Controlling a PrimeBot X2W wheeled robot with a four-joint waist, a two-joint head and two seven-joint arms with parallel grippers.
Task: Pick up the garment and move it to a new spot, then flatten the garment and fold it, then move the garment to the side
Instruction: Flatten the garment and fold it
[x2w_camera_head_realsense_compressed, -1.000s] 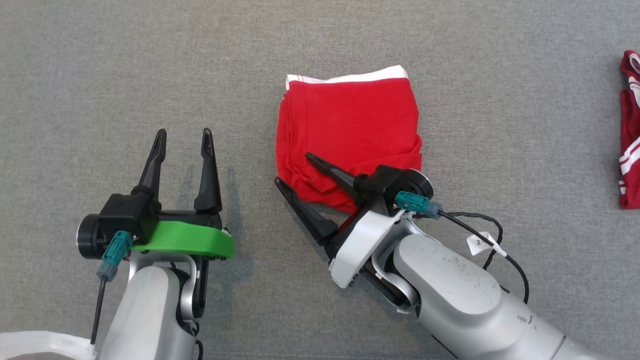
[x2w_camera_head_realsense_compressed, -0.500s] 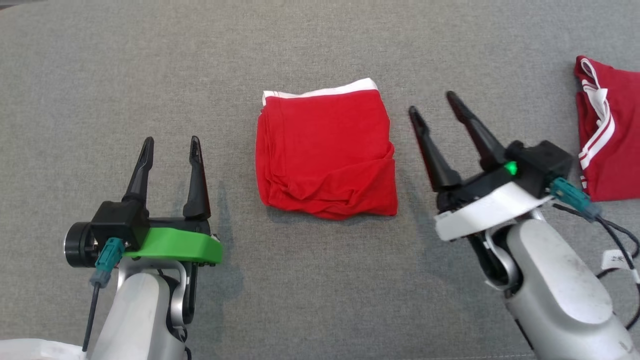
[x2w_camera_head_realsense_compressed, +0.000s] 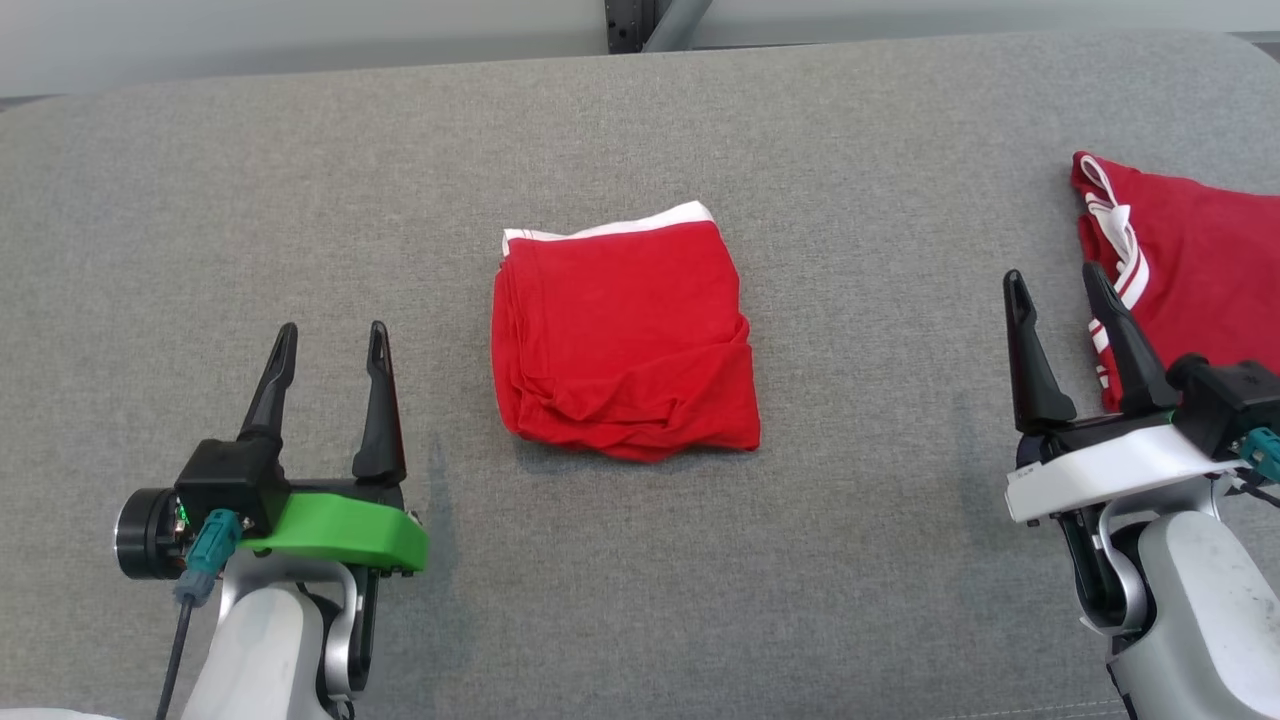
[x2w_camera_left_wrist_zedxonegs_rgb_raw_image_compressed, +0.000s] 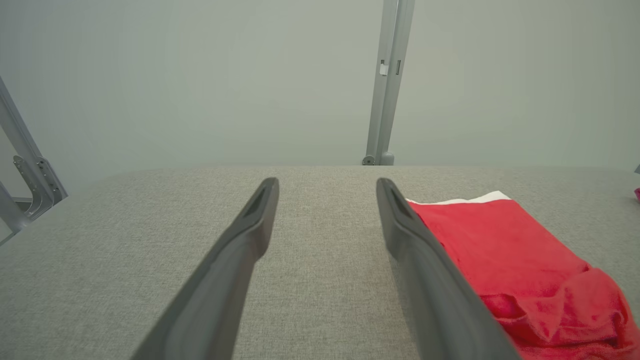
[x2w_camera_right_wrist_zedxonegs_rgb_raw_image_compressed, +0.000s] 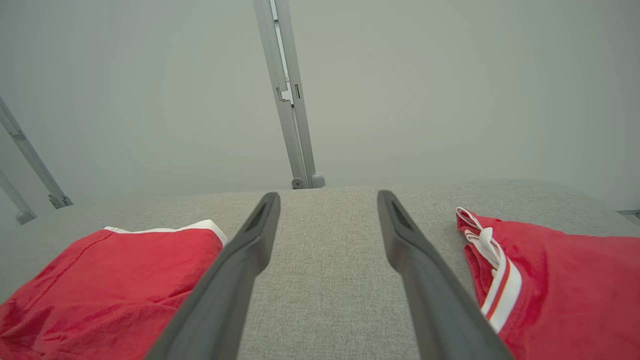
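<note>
A red garment (x2w_camera_head_realsense_compressed: 625, 335) with a white band along its far edge lies folded into a rough square in the middle of the grey table; the left wrist view has it (x2w_camera_left_wrist_zedxonegs_rgb_raw_image_compressed: 505, 260) on the right and the right wrist view has it (x2w_camera_right_wrist_zedxonegs_rgb_raw_image_compressed: 105, 280) on the left. My left gripper (x2w_camera_head_realsense_compressed: 332, 335) stands open at the lower left, well apart from the cloth, nothing between its fingers. My right gripper (x2w_camera_head_realsense_compressed: 1055, 280) is open at the lower right, empty, between the folded garment and another red piece.
A second red garment (x2w_camera_head_realsense_compressed: 1180, 270) with white stripes and a drawstring lies at the table's right edge, just behind my right fingers; it (x2w_camera_right_wrist_zedxonegs_rgb_raw_image_compressed: 560, 280) fills the right wrist view's lower right. Grey padded table (x2w_camera_head_realsense_compressed: 300, 200), metal frame posts (x2w_camera_left_wrist_zedxonegs_rgb_raw_image_compressed: 387, 80) behind its far edge.
My right gripper has come off the folded garment's near corner and swung to the right, empty. The camera has tilted up, so the far table edge now shows.
</note>
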